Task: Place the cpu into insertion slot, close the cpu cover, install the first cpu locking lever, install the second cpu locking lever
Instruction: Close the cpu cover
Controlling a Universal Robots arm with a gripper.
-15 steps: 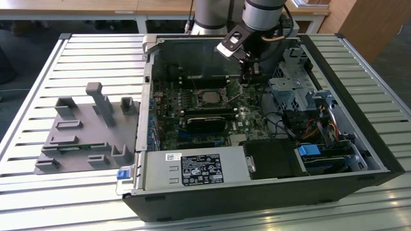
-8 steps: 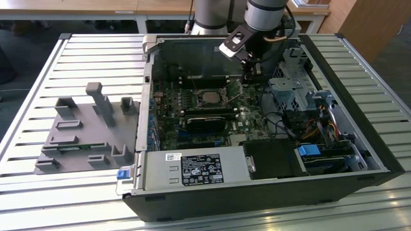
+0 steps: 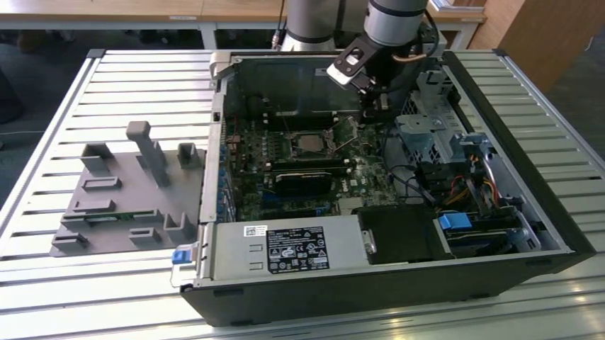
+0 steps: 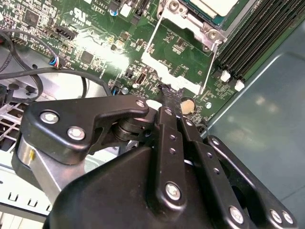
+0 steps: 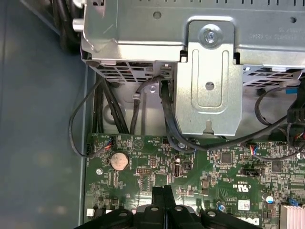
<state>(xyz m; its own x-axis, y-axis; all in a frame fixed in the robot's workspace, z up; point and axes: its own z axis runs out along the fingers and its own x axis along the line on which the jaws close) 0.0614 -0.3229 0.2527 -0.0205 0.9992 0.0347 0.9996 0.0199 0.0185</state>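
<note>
Inside the open computer case, the cpu [image 3: 307, 145] lies in the insertion slot [image 3: 308, 133] on the green board; its silver-grey top [image 4: 214, 5] also shows in the second wrist view. The cpu cover [image 4: 181, 82], a thin silvery frame with a window, stands swung open beside the slot. A wire locking lever [image 4: 209, 67] stands raised along its edge. My gripper [image 4: 169, 95] is shut, its tips right at the cover's free edge; whether they touch it I cannot tell. In the exterior view the gripper [image 3: 370, 95] hangs just to the right of the slot.
Black memory slots [image 4: 257, 38] and the dark case wall [image 4: 267, 124] lie beyond the socket. A metal drive cage [image 5: 205, 71] with black cables and a coin battery [image 5: 119, 161] are close by. A silver power supply [image 3: 293, 248] fills the case front. A grey fixture [image 3: 123, 191] sits on the slatted table.
</note>
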